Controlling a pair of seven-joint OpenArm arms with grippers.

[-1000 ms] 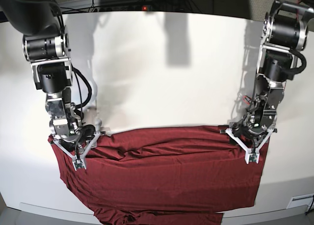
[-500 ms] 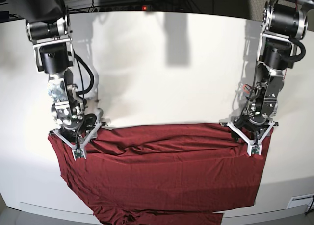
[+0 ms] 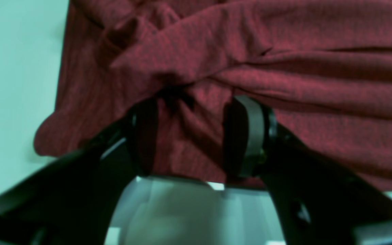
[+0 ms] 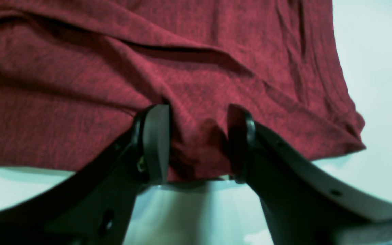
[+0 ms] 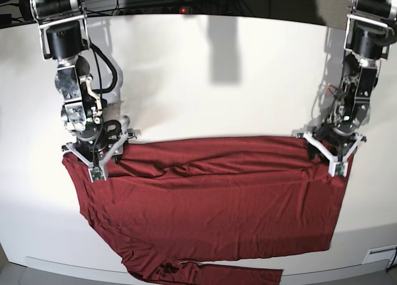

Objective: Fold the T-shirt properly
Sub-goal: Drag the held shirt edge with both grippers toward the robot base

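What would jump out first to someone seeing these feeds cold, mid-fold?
The T-shirt, a wide dark red sheet across the near half of the white table, its lower part trailing over the front edge. At its far edge, the right gripper and the left gripper each sit on a corner. Both wrist views show a bunch of fabric between the fingers, with creases running between the two grips.

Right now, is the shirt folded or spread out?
Mostly spread: the shirt lies wide across the table, with wrinkles along its top edge.
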